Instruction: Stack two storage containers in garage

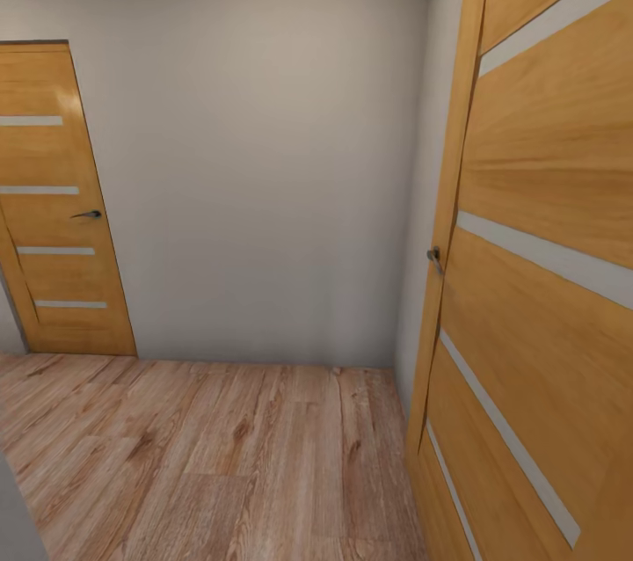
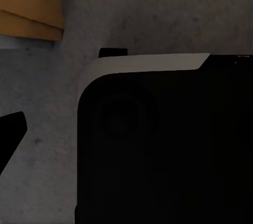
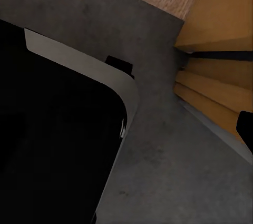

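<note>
In the head view you are facing a grey wall (image 1: 264, 156) over wood plank flooring (image 1: 202, 455), with an open door (image 1: 545, 280) beside you; be steering clear of it. The wrist views are showing the dark robot base (image 2: 158, 150) over grey concrete floor (image 3: 174, 171). I cannot tell either gripper's state, and no storage containers are appearing.

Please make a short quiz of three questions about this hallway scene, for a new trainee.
1. True or false: the door on the left stands wide open.
2. How many pale horizontal stripes cross the door on the left? A) two B) four C) six
3. Fill in: the floor in the head view is made of light wood ____.

Key: 1 false, it looks shut in its frame. 2 B. 3 planks.

Note: the door on the right stands very near the camera, with a small metal handle at its edge.
</note>
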{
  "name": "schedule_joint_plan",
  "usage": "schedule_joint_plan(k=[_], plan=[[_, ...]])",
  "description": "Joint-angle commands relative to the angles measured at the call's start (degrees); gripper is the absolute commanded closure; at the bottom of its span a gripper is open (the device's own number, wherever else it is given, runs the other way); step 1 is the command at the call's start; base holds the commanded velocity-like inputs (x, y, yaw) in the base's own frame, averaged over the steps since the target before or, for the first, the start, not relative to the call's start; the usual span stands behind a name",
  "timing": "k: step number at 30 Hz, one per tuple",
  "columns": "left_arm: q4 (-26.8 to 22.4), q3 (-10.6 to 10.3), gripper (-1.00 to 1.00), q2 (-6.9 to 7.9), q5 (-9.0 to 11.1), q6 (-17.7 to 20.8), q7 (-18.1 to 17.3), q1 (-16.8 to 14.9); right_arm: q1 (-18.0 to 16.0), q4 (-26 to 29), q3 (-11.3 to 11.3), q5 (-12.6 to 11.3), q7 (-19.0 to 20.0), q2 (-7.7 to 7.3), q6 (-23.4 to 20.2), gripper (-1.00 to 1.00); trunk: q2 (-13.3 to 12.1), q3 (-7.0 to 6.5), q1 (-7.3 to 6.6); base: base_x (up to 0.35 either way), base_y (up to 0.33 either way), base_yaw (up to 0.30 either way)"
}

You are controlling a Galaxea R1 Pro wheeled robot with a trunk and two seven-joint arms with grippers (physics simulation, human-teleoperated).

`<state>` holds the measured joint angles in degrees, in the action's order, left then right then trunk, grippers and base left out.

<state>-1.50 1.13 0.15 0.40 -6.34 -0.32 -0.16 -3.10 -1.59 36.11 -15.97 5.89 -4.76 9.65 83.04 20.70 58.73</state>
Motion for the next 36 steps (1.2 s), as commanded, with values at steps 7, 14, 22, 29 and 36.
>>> schedule_joint_plan(k=[7,14,22,29,36], plan=[[0.02,0.10,-1.00,0.03,0.04,-0.15,-0.03,-0.02,-0.07,-0.17,0.36,-0.76,0.26,0.02,0.28,-1.00,0.03,0.06,0.00,0.001,-0.001,0.000],[0.03,0.10,-1.00,0.03,0.04,-0.08,-0.11,-0.02,-0.08,-0.17,0.36,-0.73,0.26,0.02,0.28,-1.00,0.03,0.06,0.00,0.177,0.000,0.000],[0.01,0.10,-1.00,-0.02,0.04,-0.14,-0.04,-0.02,-0.08,-0.17,0.36,-0.66,0.28,0.02,0.28,-1.00,0.03,0.06,0.00,0.146,0.000,0.000],[0.03,0.10,-1.00,0.02,0.04,-0.08,-0.12,-0.02,-0.07,-0.17,0.36,-0.64,0.27,0.02,0.28,-1.00,0.03,0.06,0.00,0.185,0.000,0.000],[0.06,0.10,-1.00,0.03,0.04,-0.08,-0.10,-0.02,-0.07,-0.17,0.36,-0.64,0.27,0.02,0.28,-1.00,0.03,0.06,0.00,0.247,0.000,0.000]])
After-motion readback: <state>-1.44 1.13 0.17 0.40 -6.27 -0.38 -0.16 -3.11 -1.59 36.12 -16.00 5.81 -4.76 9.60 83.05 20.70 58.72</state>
